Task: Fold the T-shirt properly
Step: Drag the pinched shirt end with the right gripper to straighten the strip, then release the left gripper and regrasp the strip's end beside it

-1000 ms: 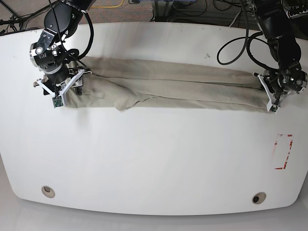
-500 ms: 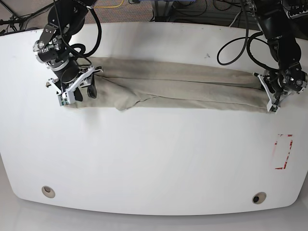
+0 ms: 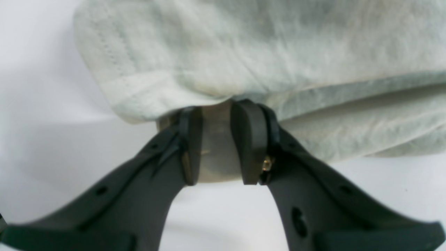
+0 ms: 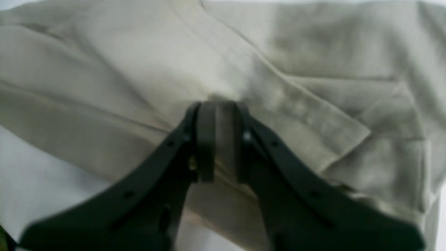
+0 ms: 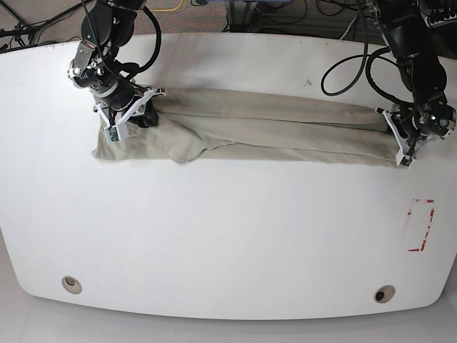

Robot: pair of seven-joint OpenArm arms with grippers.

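White oval bench (image 5: 228, 236) carrying the plain khaki-beige cotton T-shirt (image 5: 250, 132), folded into a long narrow band. Long axis running side to side across the far half of the bench in the base view, from one arm to the other. Each end of the band met by one pincer, so neither arm clearly nearer; the middle of the band well apart from both.

Left pincer (image 3: 216, 144) at that view's right end, narrow, still part open at a fold of the hem edge, cloth visible between the pads (image 3: 249, 139). Right pincer (image 4: 219, 139) at the left end, also narrow, with a ridge of cloth between the pads, most likely a grip; set somewhat inward from the end, a flap of cloth lying loose just beside it toward the near edge.

Probably the coming move depending on both ends lifting together along this axis.

Hard to make out: collar and label not seen; right wrist view blurred; how many layers the right pincer takes, impossible to tell.
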